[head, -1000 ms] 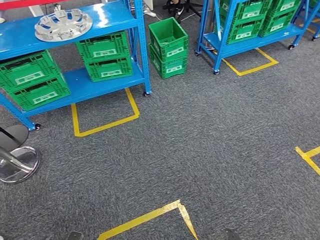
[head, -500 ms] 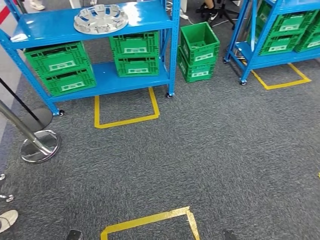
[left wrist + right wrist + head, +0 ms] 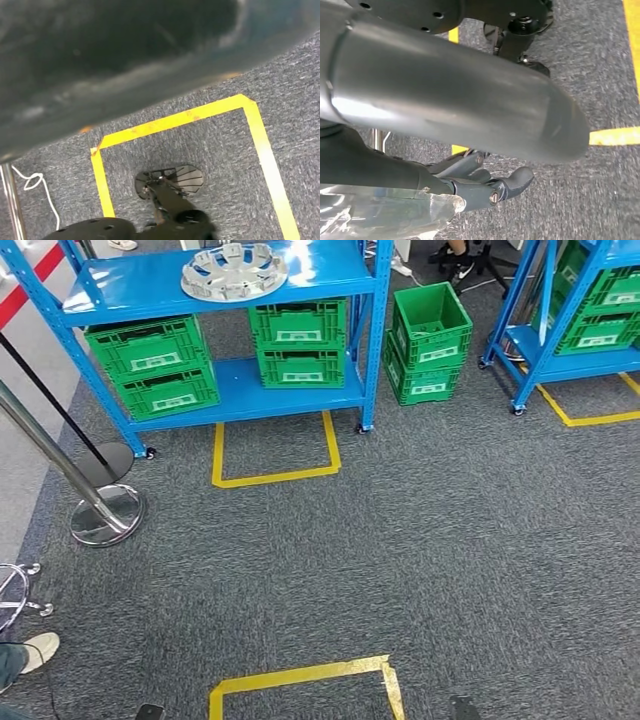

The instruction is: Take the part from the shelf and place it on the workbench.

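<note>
The part, a silver spoked wheel cover [image 3: 234,270], lies flat on the top board of the blue shelf [image 3: 136,288] at the far side of the head view. It is several steps away across grey carpet. In the right wrist view my right hand [image 3: 490,192] hangs above the carpet, its dark fingers [image 3: 516,181] lying nearly straight with nothing in them. The workbench is outside these frames.
Green crates [image 3: 302,340] fill the shelf's lower board, and two more [image 3: 426,340] are stacked on the floor beside it. A second blue shelf [image 3: 558,365] stands at right. Stanchion bases [image 3: 106,518] and a person's shoe [image 3: 34,652] are at left. Yellow tape squares [image 3: 302,677] mark the carpet.
The camera has turned left: the whole scene has slid right, bringing the shelf and part toward the middle. More of the stanchions and a shoe have come into view at left.
</note>
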### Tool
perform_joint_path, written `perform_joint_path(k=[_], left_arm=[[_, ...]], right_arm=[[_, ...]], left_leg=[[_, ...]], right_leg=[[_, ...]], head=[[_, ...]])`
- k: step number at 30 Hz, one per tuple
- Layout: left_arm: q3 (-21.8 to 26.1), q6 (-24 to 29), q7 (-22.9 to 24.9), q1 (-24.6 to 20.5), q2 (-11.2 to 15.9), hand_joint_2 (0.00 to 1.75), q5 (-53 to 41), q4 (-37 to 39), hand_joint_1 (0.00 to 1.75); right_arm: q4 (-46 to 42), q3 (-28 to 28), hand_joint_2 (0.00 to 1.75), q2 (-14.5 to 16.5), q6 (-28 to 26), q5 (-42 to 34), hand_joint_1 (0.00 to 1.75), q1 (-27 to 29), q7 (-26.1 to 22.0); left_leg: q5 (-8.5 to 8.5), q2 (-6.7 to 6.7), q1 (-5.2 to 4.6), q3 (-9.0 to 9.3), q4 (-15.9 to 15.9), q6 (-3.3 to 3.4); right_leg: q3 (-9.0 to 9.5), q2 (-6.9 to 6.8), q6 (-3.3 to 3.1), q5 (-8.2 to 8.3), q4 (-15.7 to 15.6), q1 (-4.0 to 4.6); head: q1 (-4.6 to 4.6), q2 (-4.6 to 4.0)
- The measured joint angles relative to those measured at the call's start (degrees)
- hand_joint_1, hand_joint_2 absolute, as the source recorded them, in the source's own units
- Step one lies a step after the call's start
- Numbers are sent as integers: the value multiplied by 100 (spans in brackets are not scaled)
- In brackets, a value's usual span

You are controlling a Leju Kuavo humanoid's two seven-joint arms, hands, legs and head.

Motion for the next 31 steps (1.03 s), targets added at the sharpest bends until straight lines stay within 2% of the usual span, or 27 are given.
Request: perform_joint_path(k=[1, 5, 10, 14, 31], left_arm=[[10, 10, -4, -7, -4, 0, -2, 0, 0], [56, 58, -38, -13, -19, 0, -1, 0, 0], [153, 73, -91, -23, -32, 0, 38, 0, 0], [209, 77, -100, -27, -34, 0, 81, 0, 0], [445, 184, -115, -44, -34, 0, 117, 0, 0]], right_arm=[[-1, -10, 0, -1, 14, -1, 0, -1, -5], [-1, -45, 0, -1, 41, -1, 0, 6, -22], [-1, -98, 0, 7, 48, 4, 0, 5, -42], [0, -134, 0, 8, 48, 20, 0, 8, -71], [-1, -164, 0, 13, 52, 81, 0, 14, -82]], left_leg=[[27, 16, -2, 75, -163, 8], [12, 10, -3, 99, -235, 8], [4, 10, -8, 102, -234, 63], [8, 10, -10, 99, -233, 84], [29, 10, 8, 103, -239, 87]], right_leg=[[-11, -5, 13, -10, 7, 20], [-37, -7, -64, -3, -40, 41], [6, -5, 27, 42, -127, 39], [58, -3, 74, 60, -147, 36], [63, -3, 91, 62, -142, 46]], head=[[3, 0], [16, -1], [19, 0], [16, -1], [16, -1]])
